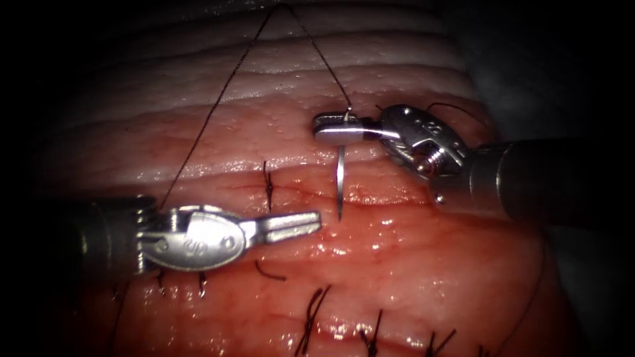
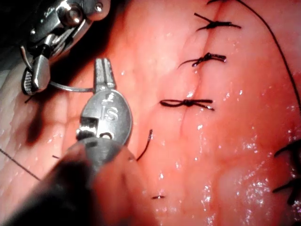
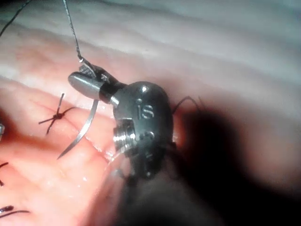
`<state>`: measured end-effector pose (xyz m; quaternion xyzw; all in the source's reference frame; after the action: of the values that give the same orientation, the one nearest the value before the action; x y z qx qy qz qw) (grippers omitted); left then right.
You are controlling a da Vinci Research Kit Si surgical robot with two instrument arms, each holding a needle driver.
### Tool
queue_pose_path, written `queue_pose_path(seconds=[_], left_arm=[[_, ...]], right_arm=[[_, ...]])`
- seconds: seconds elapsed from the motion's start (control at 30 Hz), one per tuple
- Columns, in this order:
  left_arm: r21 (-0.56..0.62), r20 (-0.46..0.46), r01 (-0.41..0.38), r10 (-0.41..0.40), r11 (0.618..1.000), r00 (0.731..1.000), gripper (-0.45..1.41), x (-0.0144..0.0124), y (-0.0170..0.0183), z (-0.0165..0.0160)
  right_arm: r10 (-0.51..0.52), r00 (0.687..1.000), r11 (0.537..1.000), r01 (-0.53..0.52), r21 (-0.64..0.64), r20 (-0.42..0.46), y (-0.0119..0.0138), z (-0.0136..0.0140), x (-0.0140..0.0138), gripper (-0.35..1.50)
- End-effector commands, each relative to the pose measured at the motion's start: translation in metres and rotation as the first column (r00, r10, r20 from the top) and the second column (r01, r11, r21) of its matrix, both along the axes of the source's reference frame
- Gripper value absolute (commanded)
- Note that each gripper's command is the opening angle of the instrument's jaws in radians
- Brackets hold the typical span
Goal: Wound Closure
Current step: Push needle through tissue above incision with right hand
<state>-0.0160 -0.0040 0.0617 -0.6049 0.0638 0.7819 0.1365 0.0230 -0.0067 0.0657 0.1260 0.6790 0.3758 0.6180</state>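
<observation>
right end effector (image 1: pixel 334 129): clamped on the needle near its thread end; enters from 3 o'clock in the endoscope view
needle (image 1: pixel 340 182): hangs from the right jaws, long axis running 12 to 6 o'clock, tip down toward the tissue; tip looks just clear of the surface, contact hard to judge; not seated in the tissue
left end effector (image 1: pixel 291 225): jaws look narrow, nearly together, holding nothing; comes in from 9 o'clock
key relation: needle tip lies just at 2 o'clock of the left tips, near but apart; left arm is the nearer free tool to the tip
thread (image 1: pixel 218 99): rises from the needle's end to a peak at 12 o'clock, then slants down toward 8 o'clock behind the left tool
tissue (image 1: pixel 423 264): pork belly, wet red fluid sheen on the surface
stitches (image 1: pixel 311 317): tied row along 6 o'clock; one more (image 1: pixel 267 185) just above the left jaws
cut: the line itself is hard to pick out in the endoscope view
hidden: thread's lower end is covered by the left tool; the grip point on the needle is partly masked by the right jaws
</observation>
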Motion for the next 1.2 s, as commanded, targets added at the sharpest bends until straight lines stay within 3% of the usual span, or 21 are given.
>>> queue_pose_path(seconds=[0.03,0.23,0.47,0.93,1.2], left_arm=[[0.014,-0.016,-0.002,0.002,1.0,1.0,-0.42,-0.0006,0.0001,0.0012],[0.105,-0.115,0.028,-0.015,0.994,0.993,-0.42,-0.0002,0.0001,0.0059],[0.147,-0.197,0.038,-0.008,0.988,0.98,-0.38,-0.0008,-0.0002,0.0088],[0.237,-0.376,0.004,0.088,0.972,0.922,-0.21,-0.0011,-0.0034,0.0153],[0.252,-0.384,0.001,0.099,0.968,0.918,-0.21,-0.0007,-0.0046,0.0139]], right_arm=[[0.002,1.0,0.999,-0.001,-0.042,0.014,0.0005,0.0009,0.0006,-0.35],[0.005,0.996,0.975,0.015,-0.222,0.09,0.0011,0.0014,0.0006,-0.35],[-0.004,0.993,0.932,0.046,-0.361,0.115,0.0017,0.0022,0.0015,-0.35],[-0.004,0.982,0.867,0.097,-0.489,0.187,0.0004,0.0027,0.0034,-0.35],[0.011,0.974,0.825,0.118,-0.553,0.225,-0.0001,0.0021,0.0055,-0.35]])
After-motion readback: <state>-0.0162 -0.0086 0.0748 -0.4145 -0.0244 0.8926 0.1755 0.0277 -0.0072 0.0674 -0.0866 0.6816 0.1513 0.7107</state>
